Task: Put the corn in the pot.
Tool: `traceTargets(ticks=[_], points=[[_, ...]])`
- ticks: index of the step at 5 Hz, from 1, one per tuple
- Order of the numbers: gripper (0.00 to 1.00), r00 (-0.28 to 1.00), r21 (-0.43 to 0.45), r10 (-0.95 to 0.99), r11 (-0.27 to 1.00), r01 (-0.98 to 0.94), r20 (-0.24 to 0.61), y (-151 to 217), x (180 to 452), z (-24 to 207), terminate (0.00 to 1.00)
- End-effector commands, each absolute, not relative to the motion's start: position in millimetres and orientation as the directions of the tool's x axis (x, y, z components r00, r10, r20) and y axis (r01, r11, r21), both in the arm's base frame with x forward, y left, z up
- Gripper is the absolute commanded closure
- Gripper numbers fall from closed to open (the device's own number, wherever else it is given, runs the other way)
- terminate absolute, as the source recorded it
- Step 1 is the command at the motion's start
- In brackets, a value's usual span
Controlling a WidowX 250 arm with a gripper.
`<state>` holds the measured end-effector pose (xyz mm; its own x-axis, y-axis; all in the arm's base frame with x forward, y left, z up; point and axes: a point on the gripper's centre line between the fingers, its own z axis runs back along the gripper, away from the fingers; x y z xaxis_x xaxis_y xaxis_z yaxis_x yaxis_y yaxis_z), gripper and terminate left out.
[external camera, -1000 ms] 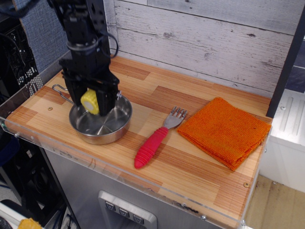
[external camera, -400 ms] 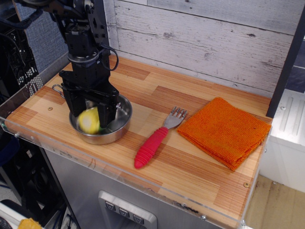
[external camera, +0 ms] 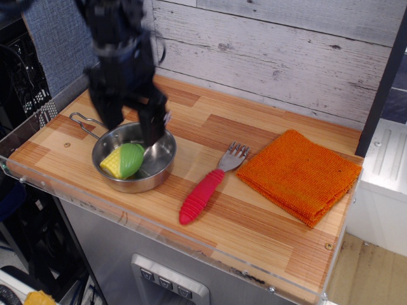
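Corn lying in the pan, my jaws spread and empty above it.

Wooden plank table (external camera: 267, 210) carries the shallow shiny steel pot (external camera: 162, 160); folded orange cloth (external camera: 299, 175) far right of it, red-handled fork (external camera: 206, 190) between. My black gripper (external camera: 130, 124) hangs over the pot; stubby yellow-and-green plastic corn (external camera: 123, 161) rests inside.
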<state>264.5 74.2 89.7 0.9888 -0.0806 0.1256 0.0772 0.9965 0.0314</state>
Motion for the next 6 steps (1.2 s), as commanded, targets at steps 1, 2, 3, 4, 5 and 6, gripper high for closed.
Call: traceTargets(ticks=[1,2,3,4,5,6], points=[[0.00,0.968,0.068,-0.077,0.996,0.063,0.239,43.4,277.6,172.5,0.00],[0.00,0.978,0.018,-0.038,0.999,0.035,0.205,39.0,280.9,179.4,0.00],[0.00,0.987,-0.011,-0.003,1.000,0.004,0.158,44.0,278.2,173.6,0.00],[0.00,0.989,-0.017,-0.014,1.000,0.016,0.144,47.5,276.5,171.6,0.00],[0.00,0.989,-0.017,-0.014,1.000,0.016,0.144,47.5,276.5,171.6,0.00],[0.00,0.989,-0.017,-0.014,1.000,0.016,0.144,47.5,276.5,171.6,1.00]])
